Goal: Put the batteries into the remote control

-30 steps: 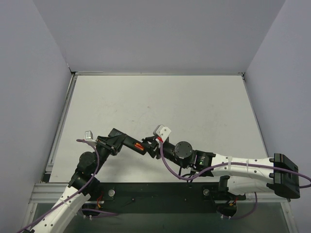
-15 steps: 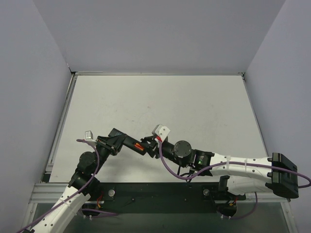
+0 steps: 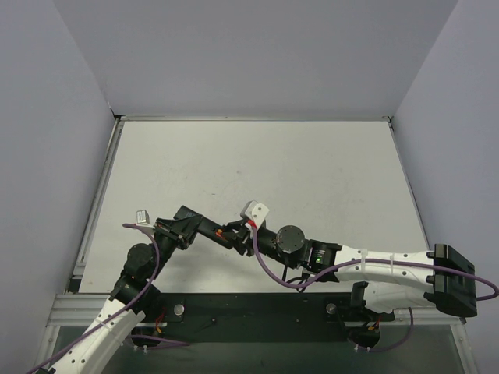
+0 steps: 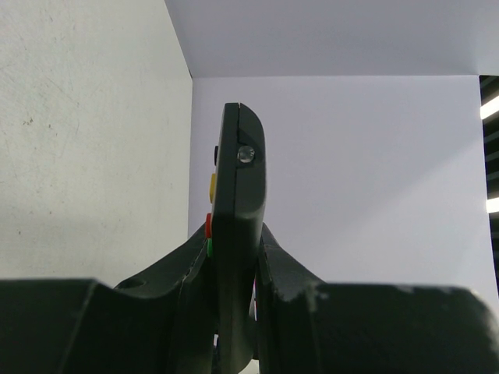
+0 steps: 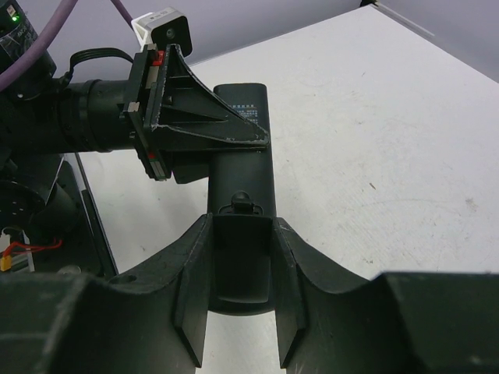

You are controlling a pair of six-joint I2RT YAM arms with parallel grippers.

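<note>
The remote control hangs above the table between both grippers, its coloured buttons facing down. My left gripper is shut on it. In the left wrist view the remote stands edge-on between the closed fingers. From the right wrist I see the remote's back, with the left gripper clamped farther along it. My right gripper is shut on the black battery cover, which lies flat on the remote's near end. The batteries are partly hidden.
The white table spreads beyond both arms, with grey walls on three sides. The left arm's base and cables sit close to the left in the right wrist view. A black rail runs along the table's near edge.
My right gripper has slid a little to the left, closer to the left gripper along the remote. The left arm and the remote have stayed still.
</note>
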